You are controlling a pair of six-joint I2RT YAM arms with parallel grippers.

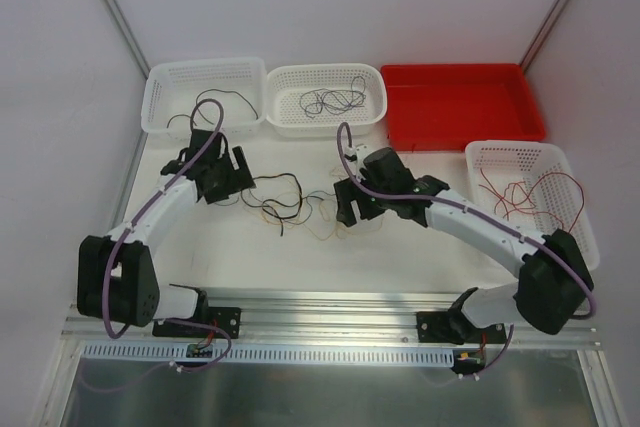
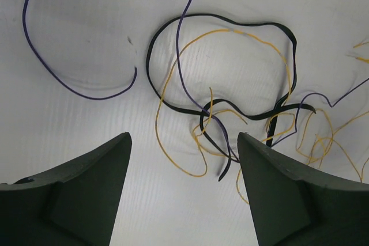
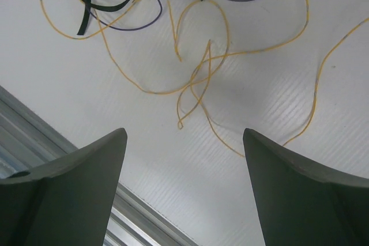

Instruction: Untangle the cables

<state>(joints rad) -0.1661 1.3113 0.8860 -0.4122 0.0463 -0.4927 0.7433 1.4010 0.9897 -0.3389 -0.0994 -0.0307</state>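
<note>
The cables (image 1: 285, 202) lie tangled on the table (image 1: 400, 267) between the two arms, with black, yellow and purple strands crossing. Seen from the tangle, a white basket (image 1: 158, 107) at 11 o'clock holds a black strand. A second basket (image 1: 290, 125) at 12 o'clock holds dark ones, and a red tray (image 1: 460, 107) sits at 1 o'clock. A third basket (image 1: 520, 149) at 3 o'clock holds red ones.

The left gripper (image 2: 183, 136) hovers over the knot with its fingers apart and nothing between them. The right gripper (image 3: 184, 133) is likewise spread and empty, above thin yellow loops.

The step in hand looks like choosing one strand to draw free. In the left wrist view the black cable (image 2: 230, 22) is the thickest. It loops from 12 round to 3 o'clock, and its free end (image 2: 221, 178) lies at 6 o'clock of the knot, just past the jaw gap.

A grip near that end should serve better than one mid-loop, since the end can slide back through the crossings rather than tighten them. The yellow cable (image 2: 158, 125) and purple cable (image 2: 178, 27) cross it at the knot, so the fingers should close on black alone.

The right gripper could pin the yellow loop (image 3: 226, 27) while the left lifts slowly. If yellow rises with the black, it would be best to stop and re-grip.
</note>
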